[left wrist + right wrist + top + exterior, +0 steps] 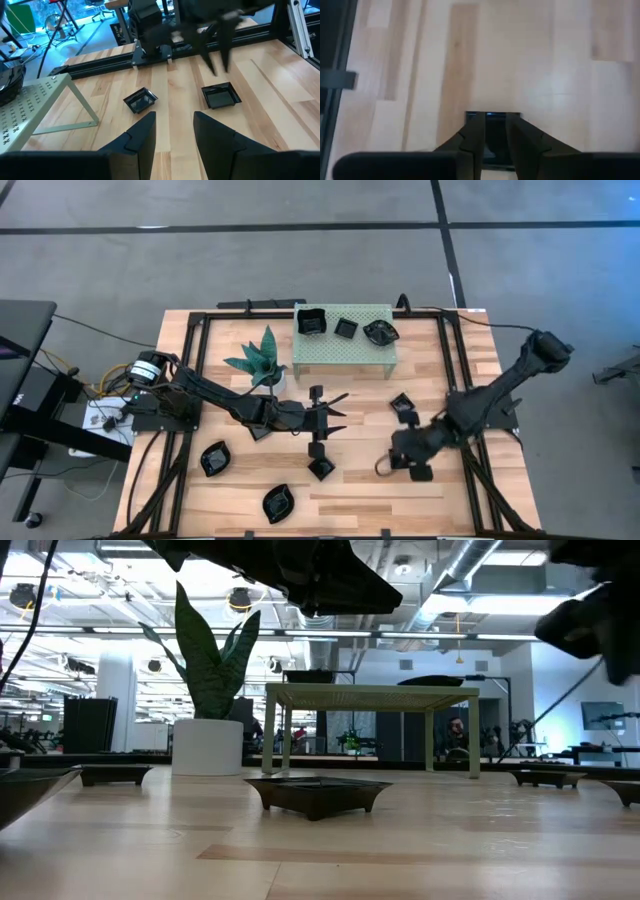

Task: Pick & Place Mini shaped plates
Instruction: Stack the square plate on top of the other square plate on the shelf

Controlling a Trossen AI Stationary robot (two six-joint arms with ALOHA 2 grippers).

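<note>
Small black plates lie flat on the wooden table: one [321, 468] near the middle, two at the near left [214, 458] [278, 502], one [403, 406] right of centre. Three more [346, 328] sit on the green shelf [345, 352]. My left gripper [338, 417] hangs open above the table's middle, its fingers [142, 137] empty. My right gripper [495, 142] stands at the near right, tilted down over a square plate [220, 95] that lies on the table. A narrow gap shows between its fingers, and the plate [492, 119] shows just beyond the tips.
A green-leaved plant [262, 358] in a white pot stands left of the shelf. Black frame rails [452, 370] run along the table's sides. In the low view the middle plate [318, 792] sits in front of the shelf [370, 695].
</note>
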